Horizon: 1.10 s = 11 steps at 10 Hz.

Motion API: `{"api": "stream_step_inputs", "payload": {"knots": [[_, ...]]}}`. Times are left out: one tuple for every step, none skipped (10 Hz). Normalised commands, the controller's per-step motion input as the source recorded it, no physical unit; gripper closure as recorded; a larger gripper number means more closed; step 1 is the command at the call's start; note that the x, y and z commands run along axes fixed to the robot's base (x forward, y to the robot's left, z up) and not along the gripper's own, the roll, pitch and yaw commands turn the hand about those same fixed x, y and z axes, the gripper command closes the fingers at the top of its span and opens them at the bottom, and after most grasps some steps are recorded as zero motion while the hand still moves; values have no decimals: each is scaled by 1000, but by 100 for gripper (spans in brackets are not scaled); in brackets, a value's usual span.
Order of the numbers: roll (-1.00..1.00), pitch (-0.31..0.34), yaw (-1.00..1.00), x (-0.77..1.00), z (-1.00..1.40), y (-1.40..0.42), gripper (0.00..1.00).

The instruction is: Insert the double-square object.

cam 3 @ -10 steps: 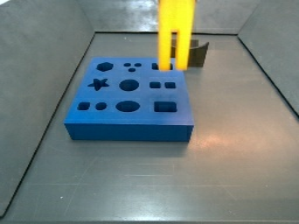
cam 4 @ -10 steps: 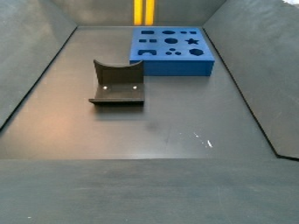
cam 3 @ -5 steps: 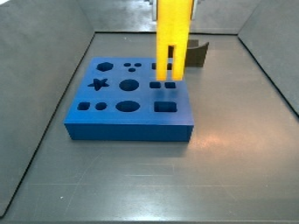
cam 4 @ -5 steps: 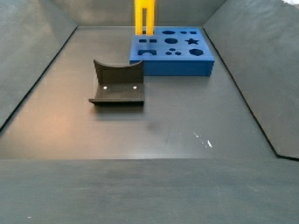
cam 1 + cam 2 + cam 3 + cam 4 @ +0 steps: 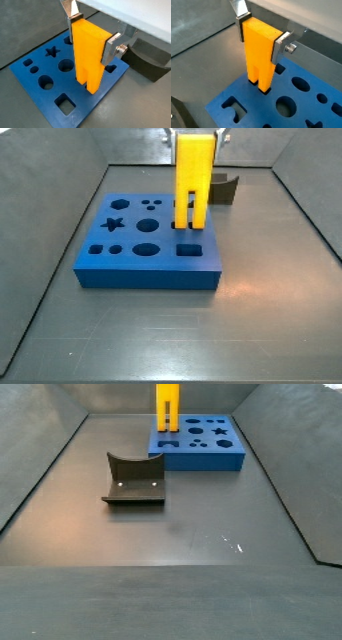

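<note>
The double-square object (image 5: 193,180) is a tall bright yellow peg, upright, slotted at its lower end. My gripper (image 5: 91,31) is shut on its upper end; the silver fingers (image 5: 282,42) clamp both sides in both wrist views. The peg's lower end (image 5: 261,84) meets the top of the blue block (image 5: 147,243), at the block's double-square hole near its edge. It also shows in a side view (image 5: 166,408), standing over the blue block (image 5: 201,446). How deep the tips sit in the hole I cannot tell.
The blue block has several shaped holes: a star (image 5: 112,225), round holes (image 5: 65,65) and a square hole (image 5: 65,104). The dark fixture (image 5: 134,480) stands on the floor beside the block. Grey walls enclose the floor.
My gripper has moved down with the yellow peg. Its lower end has come from above the block down to the block's top.
</note>
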Motion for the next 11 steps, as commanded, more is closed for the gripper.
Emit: {"api": "stream_step_inputs", "payload": {"knots": [[0, -26, -86, -134, -183, 31, 100], [0, -37, -74, -89, -186, 54, 100], [0, -34, -63, -71, -171, 149, 100], [0, -41, 0, 0, -211, 83, 100], [0, -71, 0, 0, -260, 0, 100], [33, -63, 0, 94, -423, 0, 100], [119, -41, 0, 106, -586, 0, 100], [141, -56, 0, 0, -611, 0, 100], [124, -73, 0, 0, -583, 0, 100], [81, -89, 0, 23, -546, 0, 100], [41, -91, 0, 40, -480, 0, 100]]}}
